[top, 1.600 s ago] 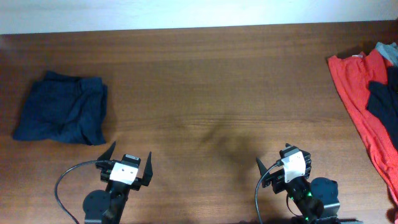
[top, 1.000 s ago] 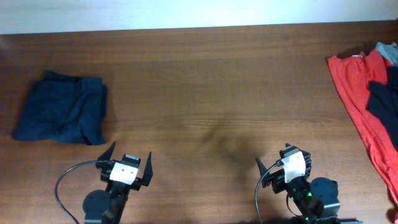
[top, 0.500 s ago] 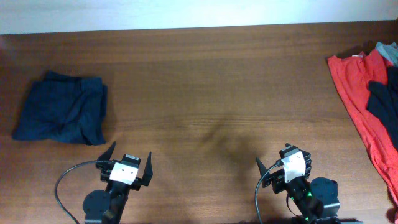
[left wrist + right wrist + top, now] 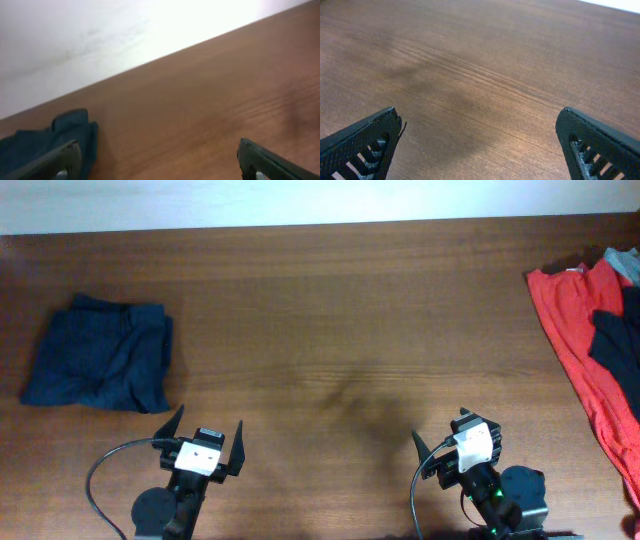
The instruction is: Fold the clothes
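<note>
A navy garment (image 4: 98,367) lies loosely folded at the table's left; the left wrist view shows its edge (image 4: 45,142) past my left finger. At the right edge a red garment (image 4: 575,330) is spread out, with black fabric (image 4: 618,345) lying on top of it and partly cut off by the frame. My left gripper (image 4: 209,423) is open near the front edge, below and to the right of the navy garment, holding nothing (image 4: 157,162). My right gripper (image 4: 448,435) is open at the front right, with only bare wood between its fingers (image 4: 480,145).
A bit of grey cloth (image 4: 625,262) shows at the far right corner above the red garment. The brown wooden table (image 4: 340,330) ends at a white wall along the back. Cables loop beside both arm bases at the front edge.
The left gripper has barely moved. The garments and the right arm have not moved.
</note>
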You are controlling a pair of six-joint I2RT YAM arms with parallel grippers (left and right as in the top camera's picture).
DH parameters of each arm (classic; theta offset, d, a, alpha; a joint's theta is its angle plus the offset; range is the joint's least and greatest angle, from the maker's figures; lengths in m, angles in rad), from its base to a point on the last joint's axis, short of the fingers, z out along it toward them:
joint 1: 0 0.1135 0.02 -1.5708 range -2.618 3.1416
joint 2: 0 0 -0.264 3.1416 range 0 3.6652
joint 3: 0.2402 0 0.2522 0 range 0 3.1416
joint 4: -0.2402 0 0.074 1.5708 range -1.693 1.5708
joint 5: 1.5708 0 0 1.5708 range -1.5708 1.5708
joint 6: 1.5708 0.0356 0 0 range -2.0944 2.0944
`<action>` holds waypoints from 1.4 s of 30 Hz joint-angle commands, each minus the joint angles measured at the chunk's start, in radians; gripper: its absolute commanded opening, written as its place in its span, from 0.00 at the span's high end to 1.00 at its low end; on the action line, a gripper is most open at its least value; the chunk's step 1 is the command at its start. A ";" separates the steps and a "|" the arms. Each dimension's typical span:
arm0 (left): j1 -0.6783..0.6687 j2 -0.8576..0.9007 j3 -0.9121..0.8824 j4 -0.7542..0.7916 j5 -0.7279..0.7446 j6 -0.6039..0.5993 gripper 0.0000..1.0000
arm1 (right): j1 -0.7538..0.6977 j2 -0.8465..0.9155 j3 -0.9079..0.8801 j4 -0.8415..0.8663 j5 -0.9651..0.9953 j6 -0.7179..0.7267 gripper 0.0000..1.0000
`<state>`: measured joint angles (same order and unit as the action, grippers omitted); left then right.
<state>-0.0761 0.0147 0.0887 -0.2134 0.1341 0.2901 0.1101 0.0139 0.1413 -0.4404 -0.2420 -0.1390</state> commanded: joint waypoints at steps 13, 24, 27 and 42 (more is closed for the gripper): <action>0.004 -0.008 -0.006 0.051 0.539 -0.035 0.01 | -0.005 -0.010 -0.006 0.175 -0.605 0.070 0.01; 0.005 0.108 0.186 0.153 0.505 -0.269 0.01 | -0.005 0.045 0.182 0.158 -0.430 0.185 0.01; 0.005 0.279 0.372 0.042 0.446 -0.268 0.01 | -0.005 0.149 0.316 0.038 -0.320 0.185 0.01; 0.005 1.008 1.114 -0.495 0.547 -0.237 0.01 | -0.006 0.694 0.814 -0.298 -0.674 0.182 0.01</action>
<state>-0.0753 0.9478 1.1847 -0.6891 0.6571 0.0334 0.1101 0.6548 0.9356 -0.7269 -0.8120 0.0467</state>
